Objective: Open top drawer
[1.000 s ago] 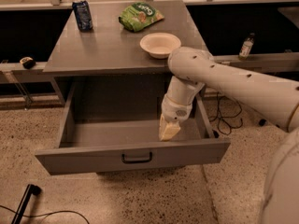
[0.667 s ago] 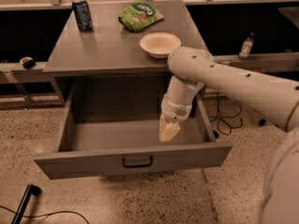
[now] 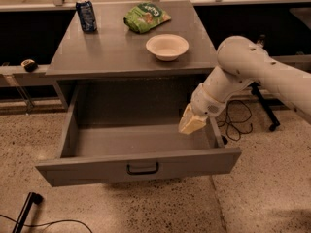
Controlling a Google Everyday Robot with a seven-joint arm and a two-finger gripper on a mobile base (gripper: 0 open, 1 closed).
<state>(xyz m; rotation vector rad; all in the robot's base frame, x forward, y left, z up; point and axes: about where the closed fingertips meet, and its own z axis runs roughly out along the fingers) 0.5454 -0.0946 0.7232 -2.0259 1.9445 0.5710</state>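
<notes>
The top drawer (image 3: 97,171) is a wide grey drawer under the grey table top (image 3: 112,52). It stands pulled far out toward me, and its plain grey inside (image 3: 131,140) shows. A small black bar handle (image 3: 143,168) sits at the centre of its front panel. My gripper (image 3: 191,123), cream-coloured at the end of the white arm (image 3: 243,62), hangs over the right part of the drawer's inside, near its right wall. It is apart from the handle. No other drawers show.
On the table top stand a blue can (image 3: 87,15), a green snack bag (image 3: 146,17) and a cream bowl (image 3: 167,46). A black rod with a cable (image 3: 26,210) lies on the floor at front left. Cables (image 3: 238,123) lie on the floor to the right.
My arm and gripper have moved to the right and slightly up, from the drawer's middle toward its right wall. The drawer stays pulled out about as far as before.
</notes>
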